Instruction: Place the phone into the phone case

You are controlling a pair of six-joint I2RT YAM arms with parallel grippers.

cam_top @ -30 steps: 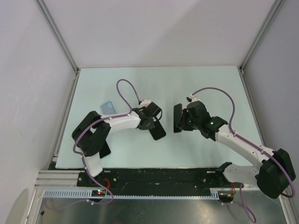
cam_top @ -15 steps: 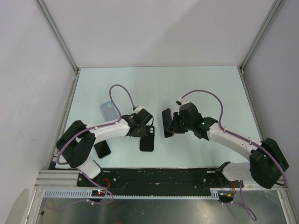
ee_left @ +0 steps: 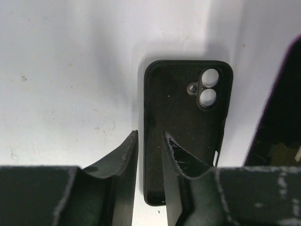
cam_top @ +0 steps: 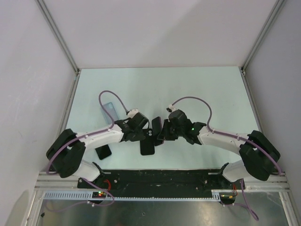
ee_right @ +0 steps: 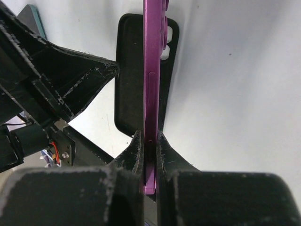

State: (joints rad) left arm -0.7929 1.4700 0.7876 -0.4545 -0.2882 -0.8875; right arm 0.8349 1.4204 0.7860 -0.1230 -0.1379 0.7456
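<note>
Clamping the purple phone (ee_right: 153, 70) edge-on — right hand (ee_right: 149, 137) pinched tight on its lower end, the phone upright over the black phone case (ee_left: 183, 127). Case lies flat on the bench (ee_left: 70, 70), inside up, just beyond the left hand (ee_left: 149, 139) — its fingers slightly apart, straddling the case's near left edge.

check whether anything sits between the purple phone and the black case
One finger of the left gripper hangs over the black case just inside one long wall, where the phone must seat. Nothing else visible between them.
</note>
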